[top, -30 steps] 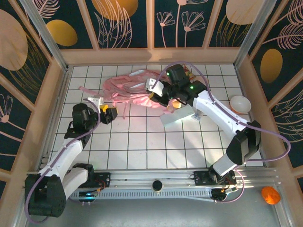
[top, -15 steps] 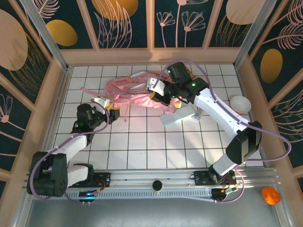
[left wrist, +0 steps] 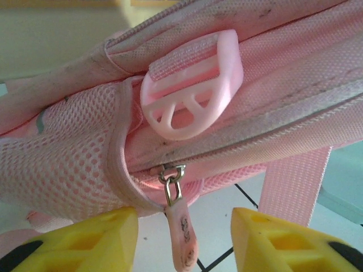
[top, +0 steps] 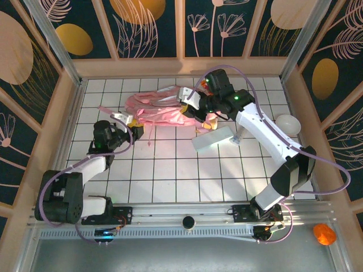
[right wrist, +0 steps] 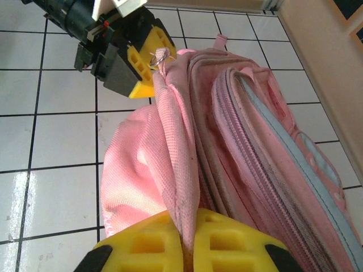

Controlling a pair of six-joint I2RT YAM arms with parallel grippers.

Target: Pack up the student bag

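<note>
Top view: the student bag (top: 161,110) lies on the worktop (top: 170,170), stretched between my two hands. My left hand (top: 135,129) sits at one end of it and my right hand (top: 195,112) at the other. A grey box (top: 212,139) lies just beside the right hand on its base-ward side. A white bowl (top: 287,123) is well apart, off to that hand's right.

Left wrist view: the left hand is closing, with its yellow fingers (left wrist: 85,243) half open. The zip pull (left wrist: 182,235) dangles in the gap between them, and I can't tell if it touches either one. A pink buckle (left wrist: 193,85) sits farther ahead, above the pull. I judge this hand is lined up to pinch the pull and run the zip open.

Right wrist view: the right hand is clenched on a fold of the bag's fabric, which runs taut away from it toward the left hand. Probably it anchors the bag so the zip can slide rather than drag the whole bag. Packing not yet begun, I'd say.
</note>
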